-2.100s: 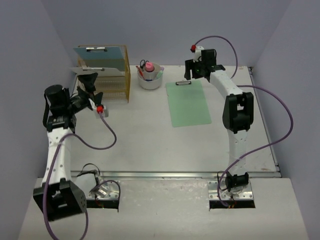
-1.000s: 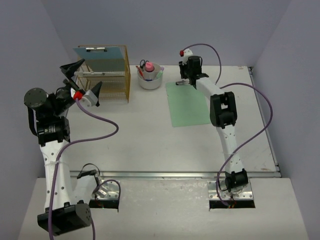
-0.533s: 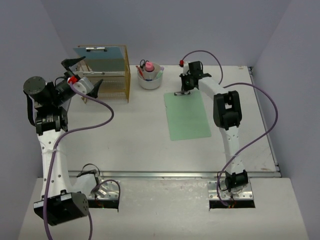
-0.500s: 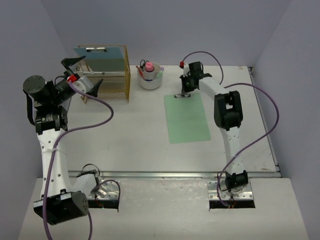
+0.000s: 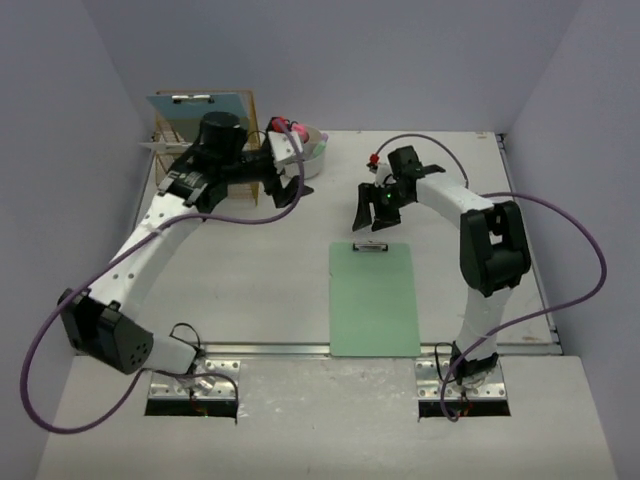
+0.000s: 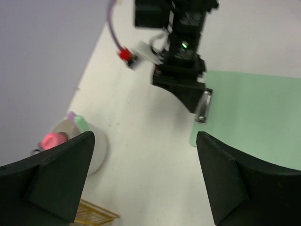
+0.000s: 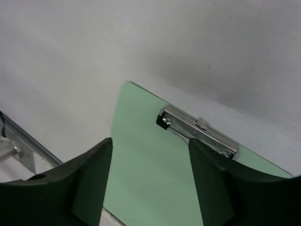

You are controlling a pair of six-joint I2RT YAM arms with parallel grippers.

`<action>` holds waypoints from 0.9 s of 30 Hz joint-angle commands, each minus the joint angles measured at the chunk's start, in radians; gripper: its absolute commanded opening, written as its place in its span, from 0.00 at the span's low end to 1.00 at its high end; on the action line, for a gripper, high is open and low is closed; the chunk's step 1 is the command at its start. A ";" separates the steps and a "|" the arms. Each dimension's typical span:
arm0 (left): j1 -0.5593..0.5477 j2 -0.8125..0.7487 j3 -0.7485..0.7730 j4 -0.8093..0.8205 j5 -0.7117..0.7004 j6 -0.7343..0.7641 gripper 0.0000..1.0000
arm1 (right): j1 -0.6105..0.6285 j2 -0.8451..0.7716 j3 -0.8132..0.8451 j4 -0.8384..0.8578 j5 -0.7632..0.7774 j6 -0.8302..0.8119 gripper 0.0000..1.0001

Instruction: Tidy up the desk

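Though both sets of jaws stand apart and empty, your right gripper (image 5: 372,216) is nearer: the green clipboard (image 5: 373,300) lies lengthwise on the desk (image 5: 250,270) at lower centre of the overhead view, clip end (image 5: 371,247) just below those jaws; the left gripper (image 5: 287,170) hovers upper left

White rectangular desk (image 5: 270,290), metal rail (image 5: 300,349) along the front edge. Lying flat, right of centre, a pale green plastic clipboard (image 5: 373,300), silver metal clip (image 5: 371,248) at the far end, near end reaching the rail. Over at the back, a round white bowl (image 6: 96,149) holding pens and something pink. Just left of it, a gold wire tray rack (image 6: 94,219).
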 commanded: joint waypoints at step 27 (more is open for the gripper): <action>-0.342 1.093 0.697 -0.473 -0.180 0.179 0.74 | -0.639 -0.509 -0.062 0.071 -0.031 0.059 0.75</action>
